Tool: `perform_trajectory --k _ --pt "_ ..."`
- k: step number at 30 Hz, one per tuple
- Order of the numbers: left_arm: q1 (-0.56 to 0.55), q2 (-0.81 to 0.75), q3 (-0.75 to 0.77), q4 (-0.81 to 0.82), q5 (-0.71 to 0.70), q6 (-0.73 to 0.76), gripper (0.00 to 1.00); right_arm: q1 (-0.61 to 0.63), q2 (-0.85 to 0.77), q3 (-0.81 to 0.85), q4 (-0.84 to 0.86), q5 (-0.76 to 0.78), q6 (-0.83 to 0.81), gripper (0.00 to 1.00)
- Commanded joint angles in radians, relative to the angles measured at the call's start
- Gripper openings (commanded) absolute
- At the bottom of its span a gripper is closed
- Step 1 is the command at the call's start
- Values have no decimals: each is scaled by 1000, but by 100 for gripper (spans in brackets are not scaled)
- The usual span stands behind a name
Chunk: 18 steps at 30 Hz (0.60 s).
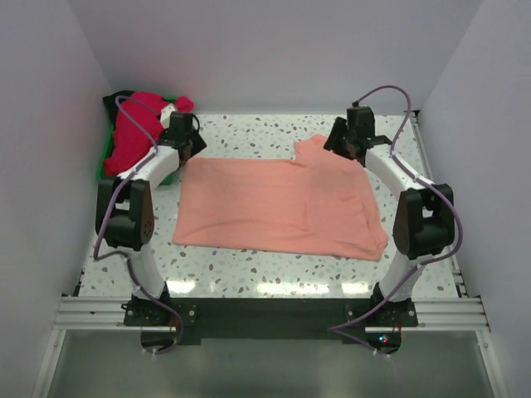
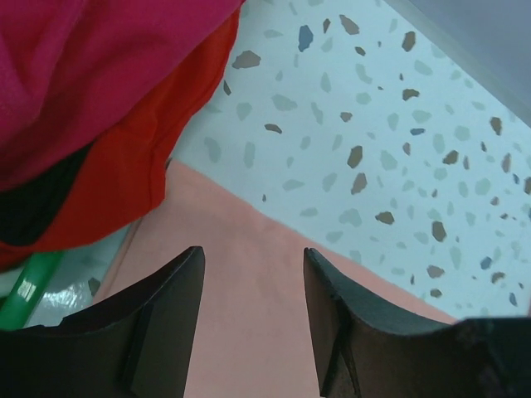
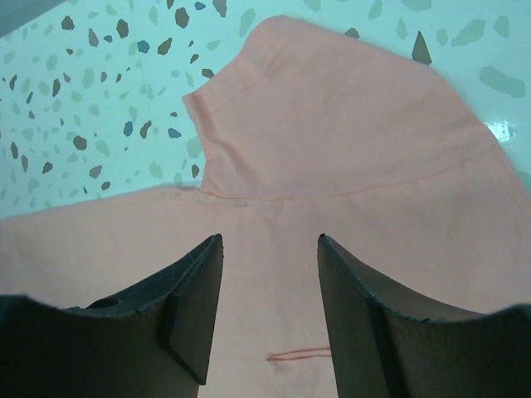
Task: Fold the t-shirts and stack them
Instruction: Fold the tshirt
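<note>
**Colour and Pattern Findings**

Spread salmon-pink cloth t-shirt [image 1: 282,207]: plain and even in tone, with one short darker pink stitch line in the right wrist view.
Bunched magenta-pink cloth t-shirt [image 1: 137,124]: plain.
Red cloth t-shirt [image 2: 141,157]: plain.
Black cloth t-shirt [image 2: 33,203]: plain.
Plastic tray [image 2: 29,290]: bright green.
Flat stone-look table top [image 1: 249,133]: white terrazzo, flecked grey, brown and blue.
</note>
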<state>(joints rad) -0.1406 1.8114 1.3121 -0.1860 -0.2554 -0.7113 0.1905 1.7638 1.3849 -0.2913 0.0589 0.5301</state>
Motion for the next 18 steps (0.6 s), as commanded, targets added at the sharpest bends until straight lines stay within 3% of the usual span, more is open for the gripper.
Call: perform_trajectory --k 1,5,18 --pt "-5 120 131 -102 -114 39 55 0 63 88 -32 -39 -39 52" --pt "-5 235 251 -145 -165 36 54 -19 124 140 -29 -56 -44 51" --pt "-5 371 341 -184 -237 7 53 -66 178 195 -26 -116 -78 50"
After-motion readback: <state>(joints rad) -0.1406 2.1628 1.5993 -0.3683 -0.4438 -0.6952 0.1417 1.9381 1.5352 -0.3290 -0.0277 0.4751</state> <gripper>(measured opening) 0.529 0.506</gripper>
